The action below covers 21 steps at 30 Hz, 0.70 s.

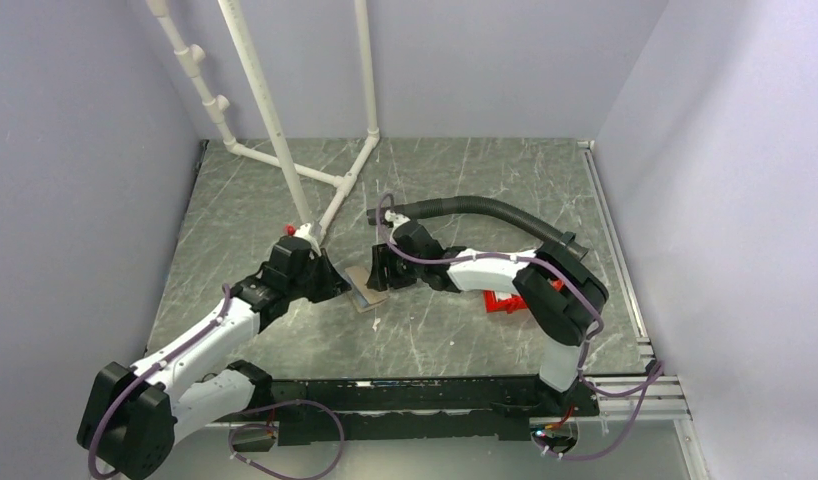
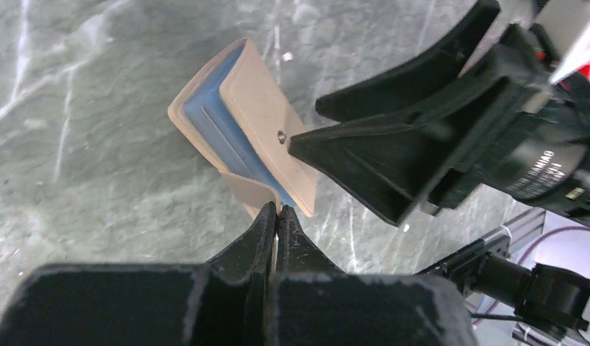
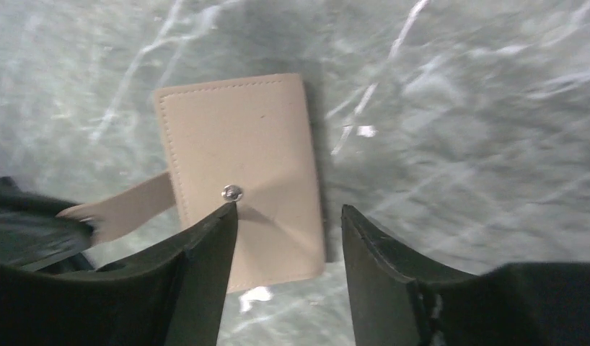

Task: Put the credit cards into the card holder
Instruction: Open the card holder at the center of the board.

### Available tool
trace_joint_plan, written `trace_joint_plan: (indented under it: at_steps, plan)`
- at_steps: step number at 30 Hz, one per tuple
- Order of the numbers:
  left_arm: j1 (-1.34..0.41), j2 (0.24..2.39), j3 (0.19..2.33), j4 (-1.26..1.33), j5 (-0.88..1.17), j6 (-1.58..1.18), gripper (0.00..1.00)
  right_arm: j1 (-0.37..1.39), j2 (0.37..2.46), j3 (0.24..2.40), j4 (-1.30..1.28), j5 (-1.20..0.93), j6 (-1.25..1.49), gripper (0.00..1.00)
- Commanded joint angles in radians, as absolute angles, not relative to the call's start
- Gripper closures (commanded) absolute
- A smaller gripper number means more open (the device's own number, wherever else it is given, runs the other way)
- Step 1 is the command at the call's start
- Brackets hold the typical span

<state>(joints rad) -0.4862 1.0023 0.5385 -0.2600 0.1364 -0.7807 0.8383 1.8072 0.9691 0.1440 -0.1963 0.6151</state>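
The tan card holder [image 1: 366, 292] lies on the grey table between my two grippers. In the left wrist view it [image 2: 257, 108] is partly folded, with a blue inner layer showing between its tan leaves. My left gripper [image 2: 278, 211] is shut on the holder's thin tan flap at its near end. My right gripper [image 3: 288, 209] is open above the holder [image 3: 241, 144], with its left fingertip [image 3: 223, 216] right at the round snap [image 3: 232, 192] and its right fingertip off the holder's edge. No loose credit cards are in view.
A red plastic bin [image 1: 504, 302] sits under my right arm. A white pipe frame [image 1: 285, 150] stands at the back left. A black hose [image 1: 475, 207] lies behind the right arm. A small white scrap [image 3: 257, 294] lies by the holder.
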Motion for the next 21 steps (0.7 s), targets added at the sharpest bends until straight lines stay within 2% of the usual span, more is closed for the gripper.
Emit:
trace_joint_plan:
  at_steps: [1,5,7,14,21]
  plan:
    - [-0.487,1.006,0.604,-0.157,0.232,-0.724,1.0,0.837,1.747,1.03,-0.081,-0.021,0.399,0.37]
    - [-0.486,1.038,0.615,-0.139,0.266,-0.715,1.0,0.862,1.62,0.933,0.06,-0.145,0.285,0.2]
    - [-0.486,1.047,0.615,-0.129,0.278,-0.717,1.0,0.871,1.602,0.909,0.116,-0.168,0.288,0.16]
    - [-0.487,1.007,0.628,-0.15,0.285,-0.703,1.0,0.871,1.579,0.879,0.176,-0.153,0.309,0.17]
    - [-0.486,1.002,0.625,-0.197,0.256,-0.695,1.0,0.871,1.66,0.94,0.131,-0.122,0.332,0.36]
